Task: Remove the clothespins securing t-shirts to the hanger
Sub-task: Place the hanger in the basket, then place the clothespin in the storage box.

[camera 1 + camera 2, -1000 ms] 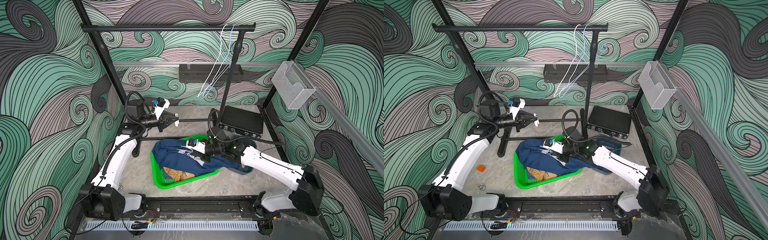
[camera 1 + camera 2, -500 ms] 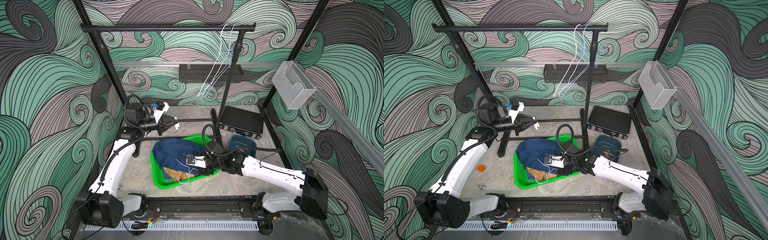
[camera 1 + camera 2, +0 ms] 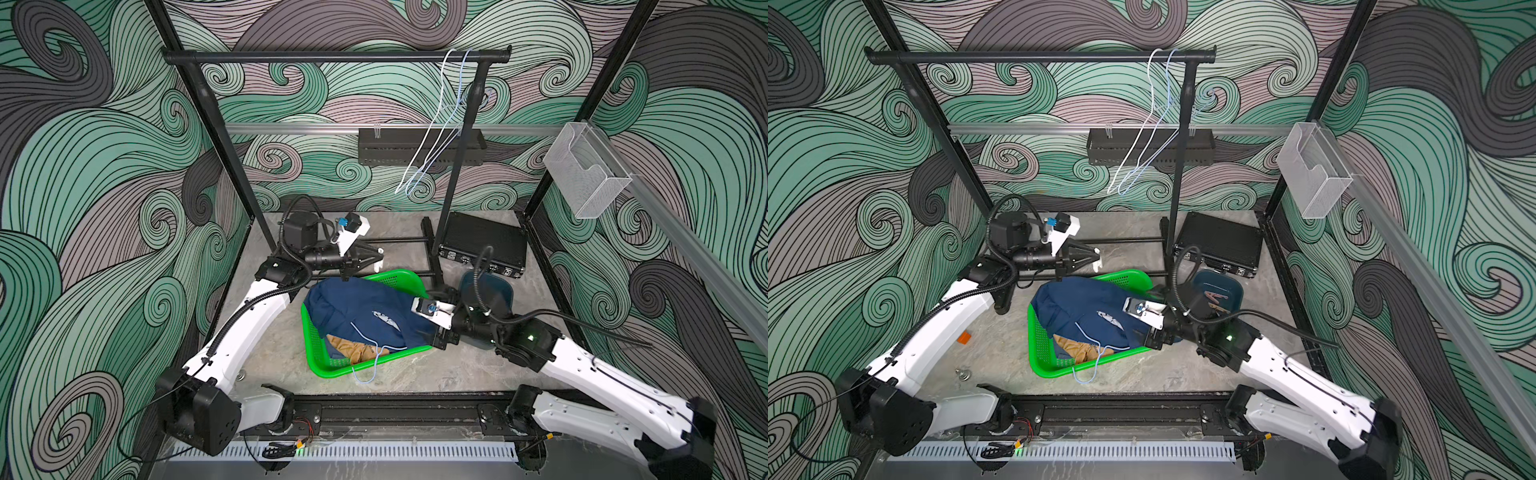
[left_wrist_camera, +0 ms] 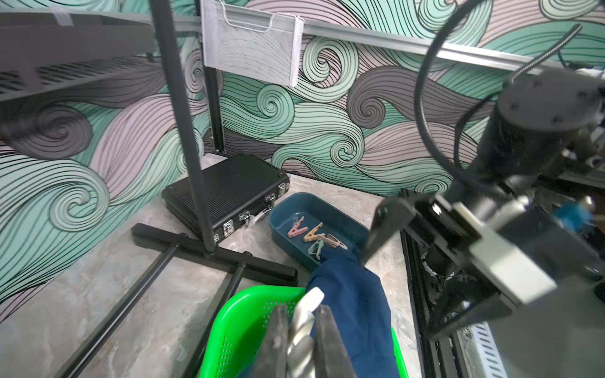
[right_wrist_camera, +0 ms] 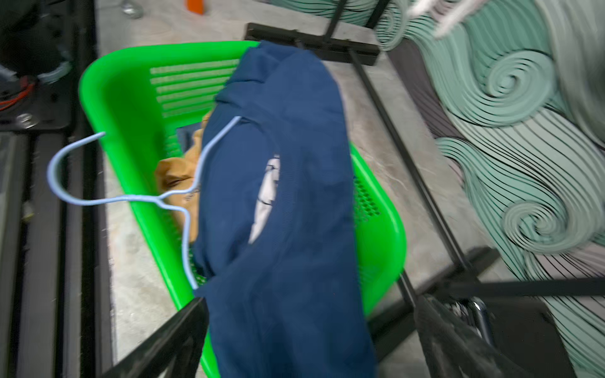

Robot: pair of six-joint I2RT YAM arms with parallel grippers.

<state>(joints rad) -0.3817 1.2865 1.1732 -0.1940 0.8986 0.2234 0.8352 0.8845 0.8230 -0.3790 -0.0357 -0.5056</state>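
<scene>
A navy t-shirt (image 3: 357,307) lies heaped in the green basket (image 3: 374,363), over a mustard t-shirt (image 3: 353,349). A light blue wire hanger (image 3: 368,365) rests on them, its hook past the basket's front rim. My right gripper (image 3: 436,332) is open at the basket's right side, its fingers (image 5: 170,340) standing wide on either side of the navy cloth (image 5: 278,229). My left gripper (image 4: 302,311) hovers behind the basket, shut on a white clothespin (image 4: 311,299). Several pastel clothespins (image 4: 311,232) lie in the dark blue tray (image 4: 284,209).
The black clothes rail (image 3: 332,56) holds two bare wire hangers (image 3: 436,124); its foot bars (image 4: 212,252) run along the floor behind the basket. A black case (image 3: 482,241) lies at the back right. An orange block (image 3: 963,337) and a small metal part (image 3: 962,374) lie by the left arm.
My right gripper opened and let go of the navy t-shirt, which settled in the basket with its hanger; that arm drew back to the right. The left gripper shifted a little right.
</scene>
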